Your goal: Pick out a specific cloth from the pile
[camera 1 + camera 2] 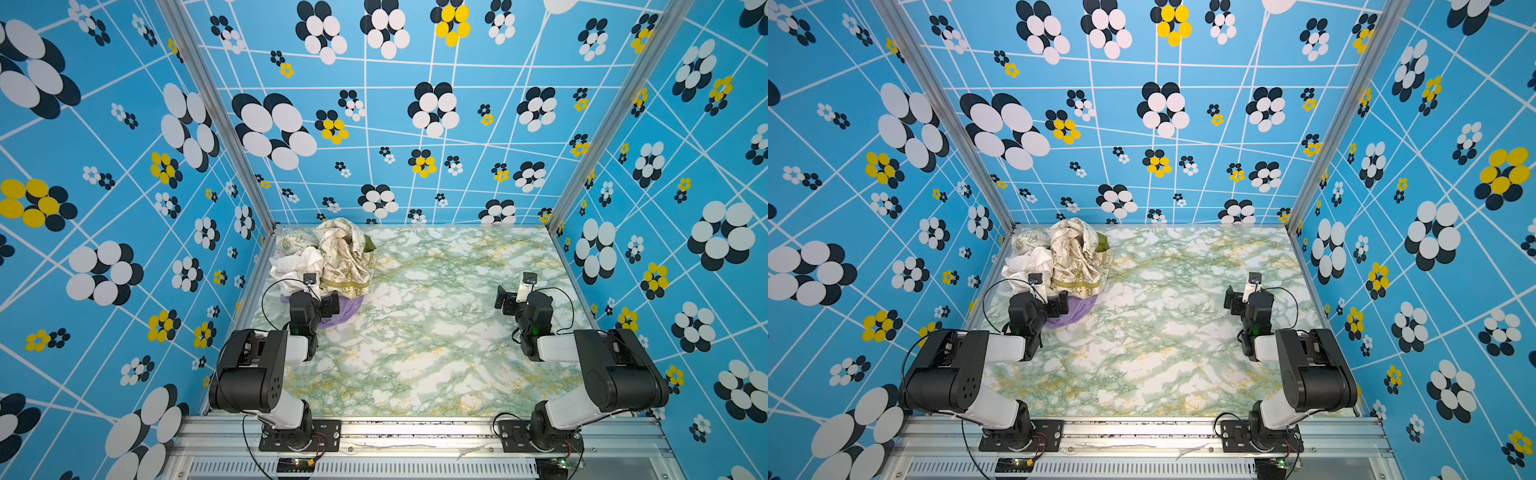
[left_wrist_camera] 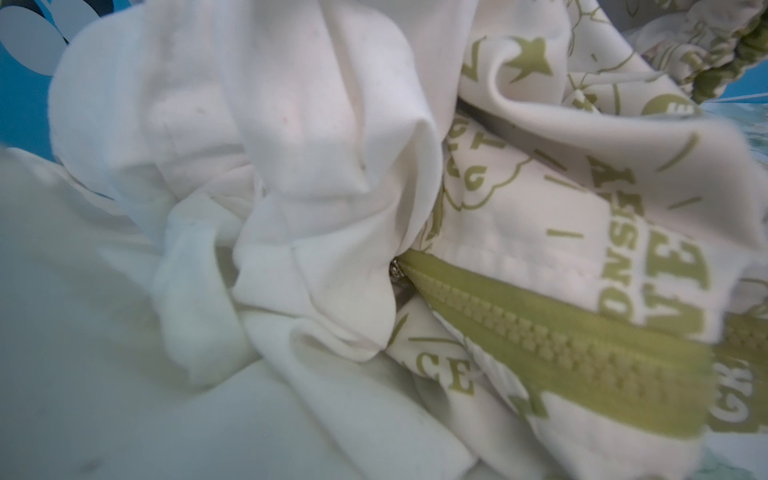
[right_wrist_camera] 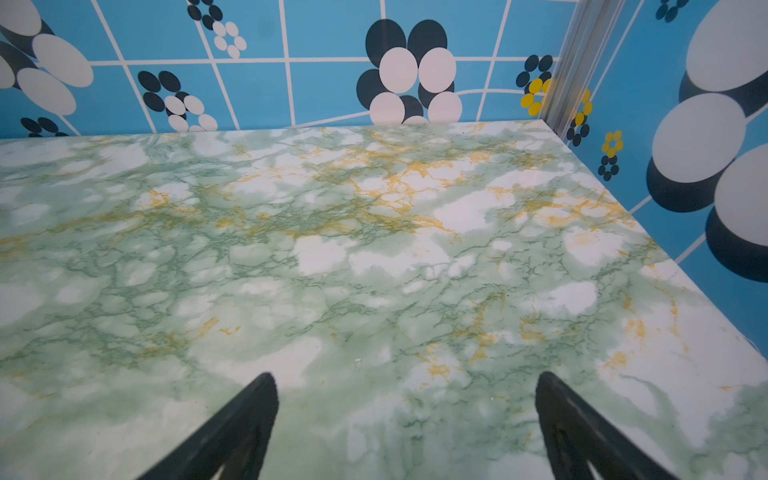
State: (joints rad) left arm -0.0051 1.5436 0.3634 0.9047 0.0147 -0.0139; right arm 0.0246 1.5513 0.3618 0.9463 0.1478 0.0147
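We see a white marble-patterned tabletop [image 1: 436, 332] veined green and yellow, blue flower-printed wall panels [image 1: 374, 104] around it, and silver aluminium posts [image 1: 217, 112] at its far corners.

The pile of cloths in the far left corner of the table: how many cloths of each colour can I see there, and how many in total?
Plain white soft cloth: 1
Cream cloth with olive-green print and zipper: 1
Lilac-purple soft cloth: 1
Total: 3 cloths, as far as the folds show
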